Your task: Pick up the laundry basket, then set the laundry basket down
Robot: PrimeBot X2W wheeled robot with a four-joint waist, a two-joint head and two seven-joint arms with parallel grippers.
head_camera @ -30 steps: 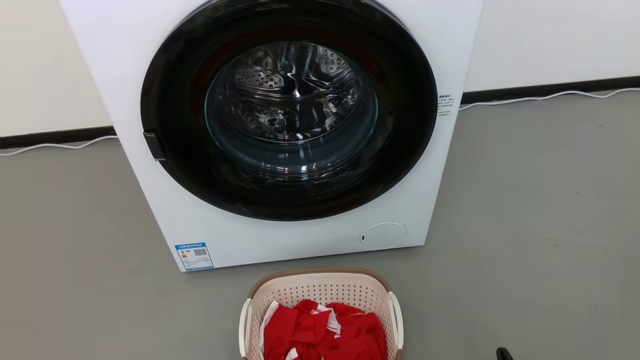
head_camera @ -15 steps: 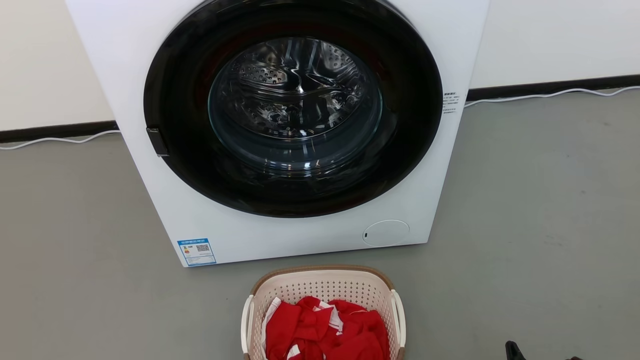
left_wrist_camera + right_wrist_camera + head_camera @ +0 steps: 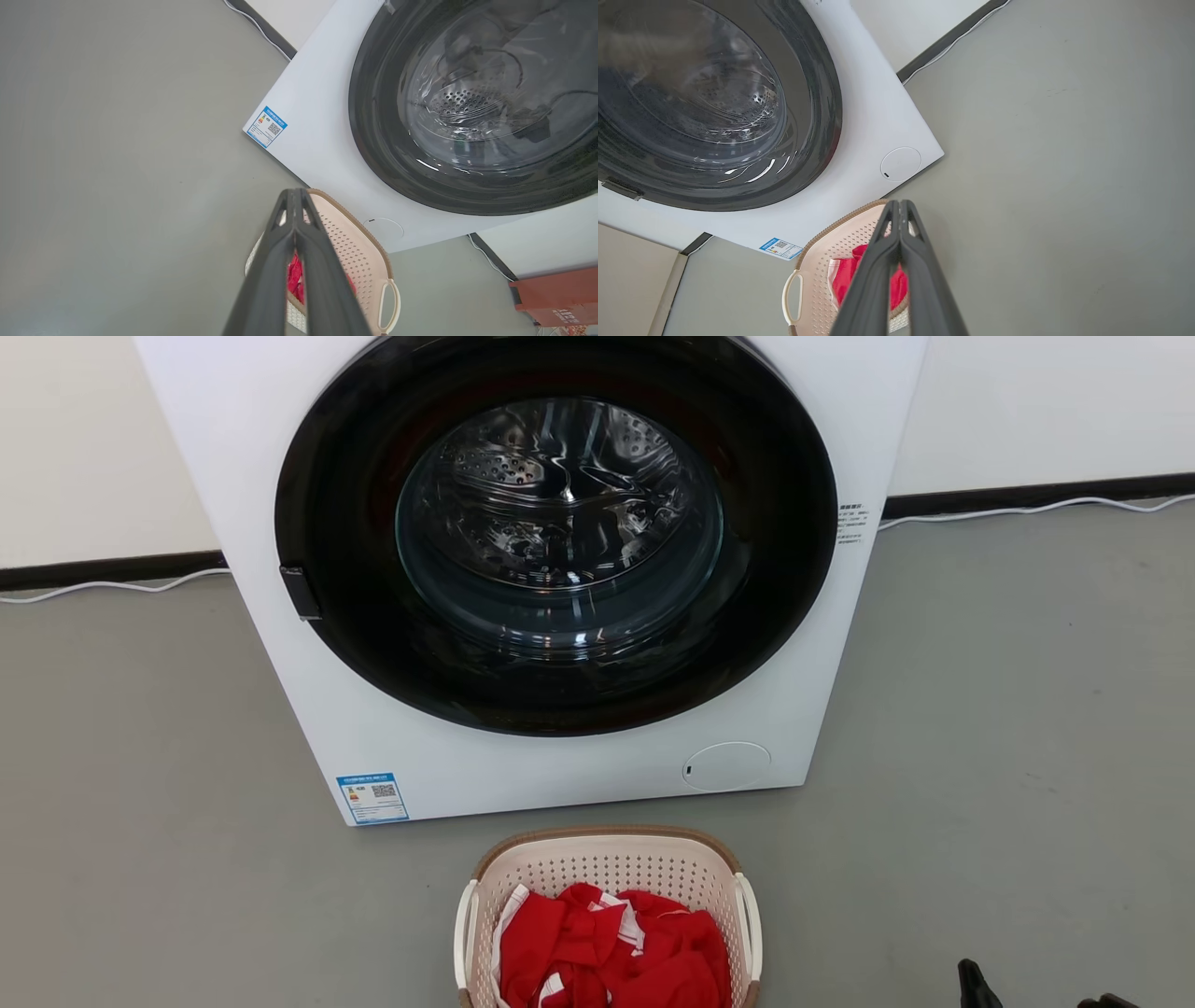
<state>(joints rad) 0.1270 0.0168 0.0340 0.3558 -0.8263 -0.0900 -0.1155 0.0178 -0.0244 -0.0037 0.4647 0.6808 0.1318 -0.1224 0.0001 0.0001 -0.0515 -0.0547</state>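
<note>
One basket (image 3: 607, 870) sits on the grey floor (image 3: 1008, 756), just in front of the washer (image 3: 523, 779), with a strip of floor showing between them. It stands upright, brown rim on top, with a white handle on each side. Red clothes (image 3: 616, 957) with some white trim are heaped inside.

Behind it the washer's round dark door (image 3: 327, 644) is closed, and the steel drum shows through the glass. A blue sticker (image 3: 372, 797) marks the washer's lower left corner and a round flap (image 3: 726, 766) its lower right. A white cable (image 3: 1027, 511) runs along the skirting on both sides of the washer. In the left wrist view a reddish box (image 3: 556, 298) stands by the wall, past the washer.

The left tool (image 3: 293, 191) is clenched, fingers pressed together and grasping nothing. The right tool (image 3: 900, 203) is the same. In each wrist view the fingers cross in front of the basket, hiding part of its rim and clothes.
</note>
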